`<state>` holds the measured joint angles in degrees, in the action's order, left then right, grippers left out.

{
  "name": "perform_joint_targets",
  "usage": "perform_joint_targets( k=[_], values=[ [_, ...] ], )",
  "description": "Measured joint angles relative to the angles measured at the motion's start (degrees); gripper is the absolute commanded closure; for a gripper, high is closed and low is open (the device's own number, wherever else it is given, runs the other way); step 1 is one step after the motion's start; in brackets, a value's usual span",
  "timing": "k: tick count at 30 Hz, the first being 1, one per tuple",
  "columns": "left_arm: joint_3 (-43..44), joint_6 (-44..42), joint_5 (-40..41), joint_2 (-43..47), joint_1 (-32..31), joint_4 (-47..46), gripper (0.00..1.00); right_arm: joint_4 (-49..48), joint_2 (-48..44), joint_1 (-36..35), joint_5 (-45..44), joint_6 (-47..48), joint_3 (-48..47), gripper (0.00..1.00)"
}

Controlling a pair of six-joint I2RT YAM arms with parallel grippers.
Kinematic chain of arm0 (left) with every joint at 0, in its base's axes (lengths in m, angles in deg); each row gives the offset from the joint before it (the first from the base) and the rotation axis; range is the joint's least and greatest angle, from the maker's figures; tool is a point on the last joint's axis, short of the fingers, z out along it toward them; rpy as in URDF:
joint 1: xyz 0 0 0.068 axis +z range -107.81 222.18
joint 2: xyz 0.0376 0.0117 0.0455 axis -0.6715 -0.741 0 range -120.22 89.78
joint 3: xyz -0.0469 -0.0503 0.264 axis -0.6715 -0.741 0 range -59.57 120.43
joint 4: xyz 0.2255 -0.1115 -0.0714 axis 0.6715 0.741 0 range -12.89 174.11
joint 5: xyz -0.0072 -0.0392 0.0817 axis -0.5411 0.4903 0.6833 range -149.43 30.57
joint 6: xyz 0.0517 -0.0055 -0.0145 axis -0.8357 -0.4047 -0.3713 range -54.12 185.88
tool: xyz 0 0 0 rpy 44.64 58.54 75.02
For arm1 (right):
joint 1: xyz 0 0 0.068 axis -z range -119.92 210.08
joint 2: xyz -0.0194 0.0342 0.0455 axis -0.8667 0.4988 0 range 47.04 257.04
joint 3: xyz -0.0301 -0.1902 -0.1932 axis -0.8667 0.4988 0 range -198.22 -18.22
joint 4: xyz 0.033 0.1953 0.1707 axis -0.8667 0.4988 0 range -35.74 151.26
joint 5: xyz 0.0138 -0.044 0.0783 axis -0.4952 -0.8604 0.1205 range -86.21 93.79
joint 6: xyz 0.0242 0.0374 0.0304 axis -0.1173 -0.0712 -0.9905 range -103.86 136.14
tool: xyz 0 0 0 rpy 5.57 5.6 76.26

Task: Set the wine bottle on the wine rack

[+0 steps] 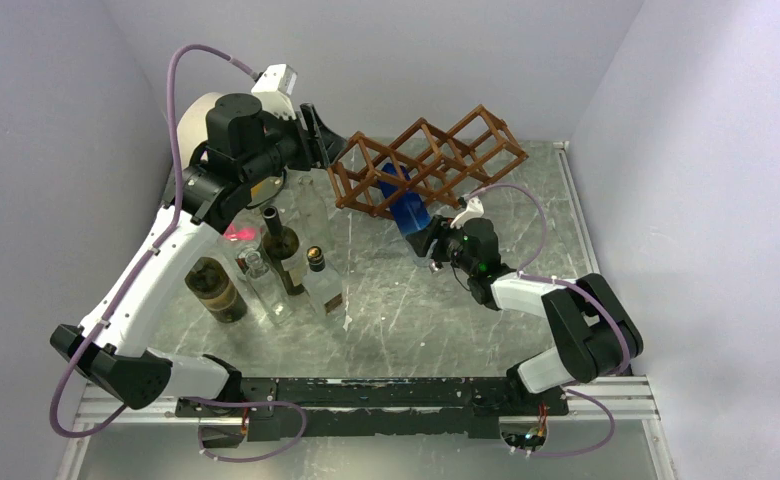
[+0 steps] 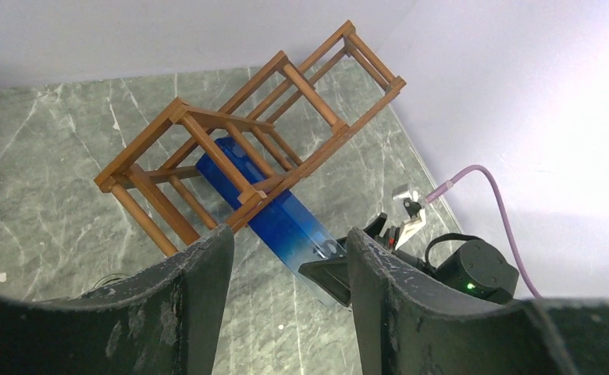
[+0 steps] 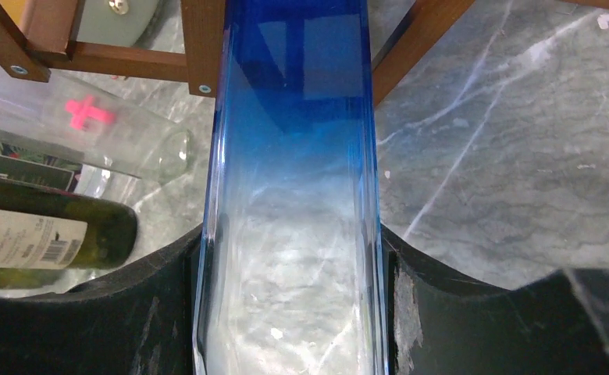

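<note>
Nearest, the right pincer [image 3: 293, 328] is closed on the bottle [image 3: 293, 156], one finger pressed to each flat side of its clear end; the bottle's long axis runs straight away from the pincer, deepening to blue, and its far end lies between the bars of the rack [image 3: 200, 47]. From above, that axis slants from the right pincer [image 1: 434, 240] up and to the left, into a low cell at the rack's [image 1: 426, 160] left end; whether the bottle [image 1: 406, 208] rests on the bars there I cannot tell. The next move probably turns on this line; a push should follow the axis, since any sideways drift could catch a bar or shove the rack. Other bottles [image 1: 266, 265] stand on the table [image 1: 526, 200] well to the left, apart from all this. Farthest, the left pincer [image 2: 290, 242] hangs over the rack's [image 2: 286, 125] left end, jaws apart with nothing between them; it is high above the table, and the right arm alone has the bottle [image 2: 278, 219].
</note>
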<state>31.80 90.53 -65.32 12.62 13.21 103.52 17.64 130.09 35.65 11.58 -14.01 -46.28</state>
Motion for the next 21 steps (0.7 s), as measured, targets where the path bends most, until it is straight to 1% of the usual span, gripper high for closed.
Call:
perform_joint_targets(
  k=[7,20,21],
  values=[
    [-0.39,-0.28,-0.07,0.76,0.00,0.55,0.40,-3.78,4.42,-0.07,-0.55,-1.90,-2.27,1.00],
    [-1.22,-1.36,-0.17,0.87,0.00,2.05,0.39,-8.96,15.37,-2.25,-5.51,-4.04,-10.12,1.00],
    [-1.25,-1.40,-0.17,0.90,0.00,2.16,0.39,-8.96,16.20,-2.36,-5.84,-4.13,-11.06,0.98]
  ],
)
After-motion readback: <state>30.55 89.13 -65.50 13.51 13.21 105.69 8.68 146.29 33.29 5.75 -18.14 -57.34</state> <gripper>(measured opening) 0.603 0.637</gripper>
